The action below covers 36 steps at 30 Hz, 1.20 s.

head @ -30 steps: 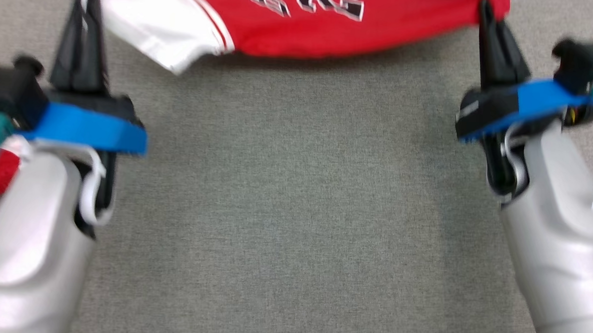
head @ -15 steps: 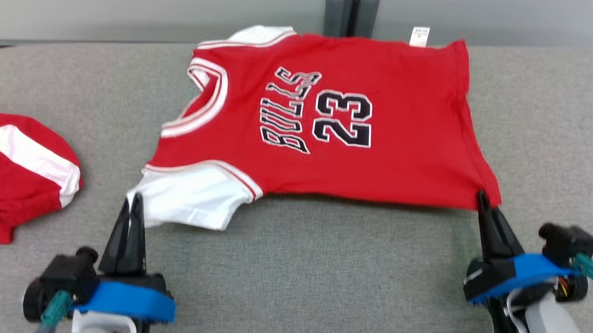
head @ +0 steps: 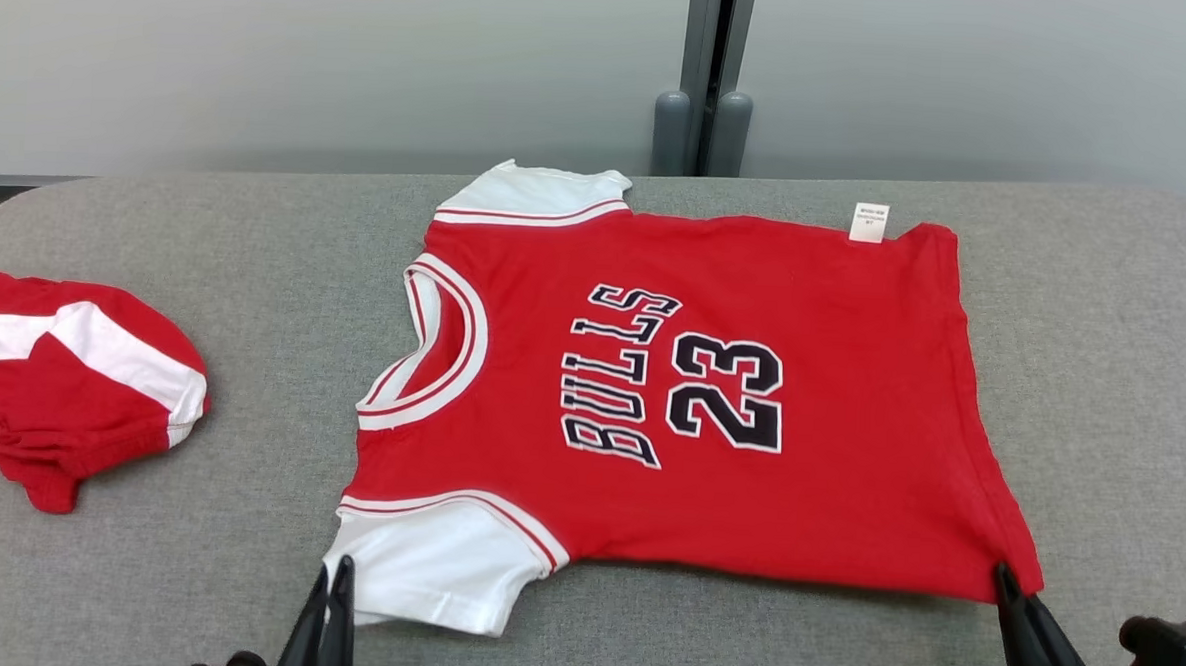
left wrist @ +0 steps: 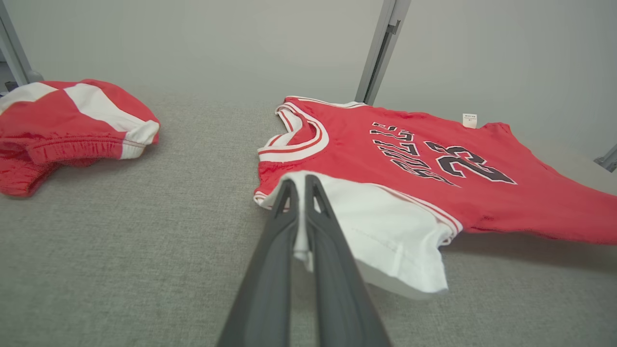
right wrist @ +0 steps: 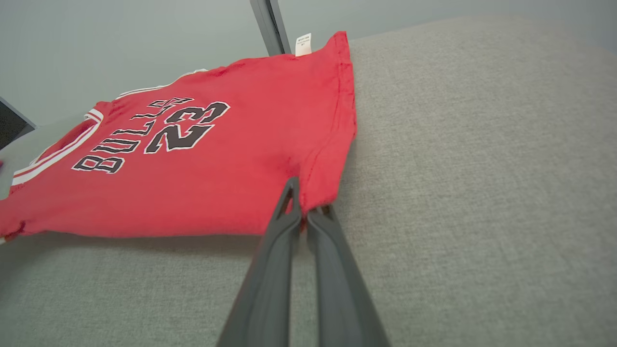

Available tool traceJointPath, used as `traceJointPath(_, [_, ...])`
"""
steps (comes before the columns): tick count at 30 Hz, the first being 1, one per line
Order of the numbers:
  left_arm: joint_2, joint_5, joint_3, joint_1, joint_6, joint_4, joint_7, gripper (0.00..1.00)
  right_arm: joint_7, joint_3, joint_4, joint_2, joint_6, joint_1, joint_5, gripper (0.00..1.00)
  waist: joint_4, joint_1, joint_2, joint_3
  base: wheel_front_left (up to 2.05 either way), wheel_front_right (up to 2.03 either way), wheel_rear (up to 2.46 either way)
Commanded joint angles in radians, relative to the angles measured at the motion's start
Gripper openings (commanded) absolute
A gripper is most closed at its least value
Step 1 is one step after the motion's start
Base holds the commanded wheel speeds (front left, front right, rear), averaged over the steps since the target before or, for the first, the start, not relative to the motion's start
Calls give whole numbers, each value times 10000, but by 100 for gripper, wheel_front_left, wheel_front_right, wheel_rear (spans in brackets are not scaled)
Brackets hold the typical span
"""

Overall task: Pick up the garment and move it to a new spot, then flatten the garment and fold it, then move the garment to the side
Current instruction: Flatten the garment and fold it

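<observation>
**A:** As the head looks down, where is the jersey (head: 849, 434)?

**B:** It is spread front-up on the grey surface (head: 206, 256), in the middle. The neck points to the robot's left and the hem to its right. "BULLS 23" reads sideways across the chest.

**A:** And the left gripper (head: 335, 574)?

**B:** It is clenched on the near white sleeve (head: 433, 566). The left wrist view shows the two fingers pinched together with a strip of white cloth between them. The sleeve's edge is raised off the surface, with a shadow under it.

**A:** The right gripper (head: 1007, 586)?

**B:** It is also clamped tight, grasping the near hem corner (head: 1018, 567). In the right wrist view the red cloth is squeezed between the fingers, and the near edge hangs a little above the grey fabric.

**A:** Does the far side lie flat?

**B:** Yes. The far sleeve (head: 534, 190) and the far hem rest on the surface. A small white tag (head: 869, 223) sticks out at the far hem corner.

**A:** Anything else nearby?

**B:** A second garment (head: 60, 390), red with white stripes, lies crumpled well apart on the robot's left. A grey post (head: 709, 78) stands behind the surface against the wall.
</observation>
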Motion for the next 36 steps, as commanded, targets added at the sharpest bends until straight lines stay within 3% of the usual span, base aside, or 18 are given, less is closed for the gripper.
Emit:
traceJointPath(1, [36, 7, -22, 38, 67, -82, 32, 0, 66, -44, -134, 59, 1, 161, -6, 0, 4, 3, 0, 7, 0, 0, 0])
traceJointPath(7, [168, 73, -57, -46, 72, -314, 168, 0, 547, -232, -792, 251, 1, 501, -100, 0, -20, 3, 0, 155, 0, 0, 0])
traceJointPath(17, [374, 170, -109, -634, -19, -387, 342, 0, 747, -142, -837, 323, 1, 10, -139, 0, -198, 3, 0, 364, 0, 0, 0])
traceJointPath(36, [1057, 469, -193, -2597, -742, 305, 581, 0, 1377, 62, -603, 336, 1, -1078, 111, 0, -469, 3, 0, 976, 0, 0, 0])
